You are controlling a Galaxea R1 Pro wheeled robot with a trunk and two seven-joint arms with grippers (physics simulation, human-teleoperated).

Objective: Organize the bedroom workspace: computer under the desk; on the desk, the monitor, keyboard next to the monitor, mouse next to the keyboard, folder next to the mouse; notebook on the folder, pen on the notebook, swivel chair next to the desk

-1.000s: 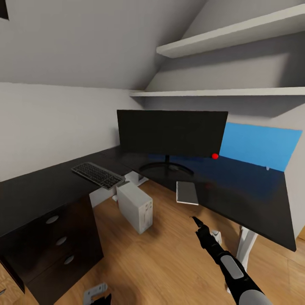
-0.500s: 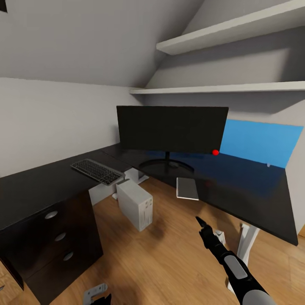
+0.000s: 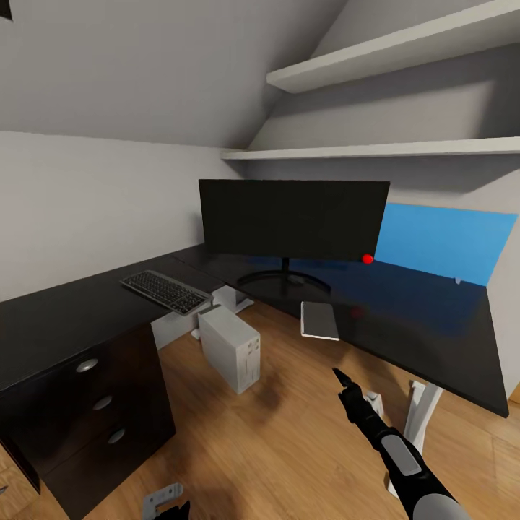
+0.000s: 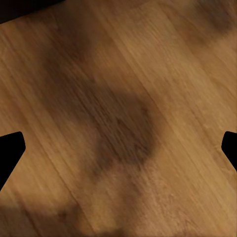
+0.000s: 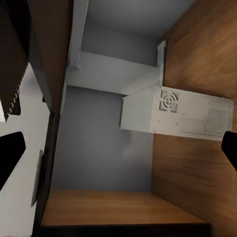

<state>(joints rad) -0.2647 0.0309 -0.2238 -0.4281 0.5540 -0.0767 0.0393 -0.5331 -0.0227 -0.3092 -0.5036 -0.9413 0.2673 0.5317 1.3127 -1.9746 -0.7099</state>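
the black desk point(image 3: 65, 325) is running along the left and across the middle of the head view. the monitor point(image 3: 292, 220) is standing on the desk in the middle of the frame, with a small red dot at its lower right corner. the keyboard point(image 3: 165, 292) is lying flat on the desk, to the left of the monitor and a little apart from it. the blue panel point(image 3: 440, 242) is standing up against the wall at the right, behind the desk top and just beside the monitor's right edge. the grey notebook point(image 3: 319, 321) is lying at the front edge of the desk, below the monitor's stand. the computer point(image 3: 230, 348) is sitting on the wooden floor point(image 3: 289, 448) under the desk, below the keyboard.

the right gripper point(image 3: 338, 375) is hanging over the floor in the lower right, near the desk's front edge, and its fingers are wide apart. in the right wrist view the computer point(image 5: 177, 114) is showing beside the floor.

the left gripper point(image 3: 162, 500) is showing at the bottom edge. in the left wrist view its dark fingertips point(image 4: 10, 153) are sitting wide apart over bare floor point(image 4: 118, 98).
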